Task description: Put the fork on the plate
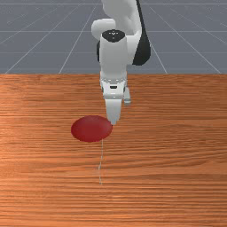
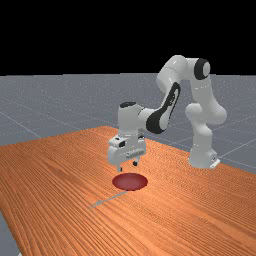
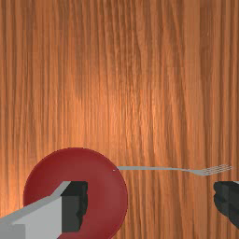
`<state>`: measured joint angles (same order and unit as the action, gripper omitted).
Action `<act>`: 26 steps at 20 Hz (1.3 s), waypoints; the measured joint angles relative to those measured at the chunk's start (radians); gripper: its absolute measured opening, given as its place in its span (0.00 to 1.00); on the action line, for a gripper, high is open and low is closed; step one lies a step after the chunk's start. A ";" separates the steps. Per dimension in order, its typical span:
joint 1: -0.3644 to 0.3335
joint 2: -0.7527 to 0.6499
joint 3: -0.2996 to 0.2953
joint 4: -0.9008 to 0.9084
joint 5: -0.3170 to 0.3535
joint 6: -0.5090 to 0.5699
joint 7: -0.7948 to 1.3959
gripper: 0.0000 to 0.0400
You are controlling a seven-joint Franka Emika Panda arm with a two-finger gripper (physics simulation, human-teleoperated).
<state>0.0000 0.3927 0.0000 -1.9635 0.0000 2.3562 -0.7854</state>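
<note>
My gripper [image 2: 128, 167] hangs in the air over the dark red plate [image 2: 130, 182] in the far view, and its fingers stand wide apart. In the front view the gripper [image 1: 113, 122] is by the right edge of the plate [image 1: 91, 129]. The thin grey fork [image 1: 99, 164] lies on the table, its handle end at the plate's near rim. In the wrist view, with the gripper [image 3: 150, 200] open and nothing held, one finger overlaps the plate [image 3: 105, 200]; the other is beyond the plate, near the tines of the fork [image 3: 200, 172].
Orange-brown wood of the table [image 2: 165, 220] surrounds the plate and fork. The arm's base [image 2: 202, 159] stands at the far view's right, at the table's back.
</note>
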 joint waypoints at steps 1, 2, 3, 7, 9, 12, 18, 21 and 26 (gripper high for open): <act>0.000 0.000 0.000 0.000 0.000 0.000 0.000 0.62; 0.002 -0.001 -0.002 0.001 0.005 -0.008 0.019 0.77; 0.003 -0.003 -0.004 0.002 0.008 -0.012 0.030 0.86; 0.067 -0.131 -0.051 0.028 0.065 -0.322 0.602 0.21; 0.083 -0.134 -0.080 0.070 0.139 -0.431 0.937 0.08; 0.075 -0.119 -0.109 0.093 0.237 -0.500 1.214 0.02; 0.068 -0.112 -0.116 0.096 0.270 -0.515 1.284 0.00; 0.068 -0.110 -0.119 0.102 0.272 -0.494 1.287 0.00; 0.045 0.001 -0.138 0.199 0.303 -0.318 1.302 0.39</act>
<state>0.0453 0.3936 -0.1379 -1.7643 0.3031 2.0379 0.5166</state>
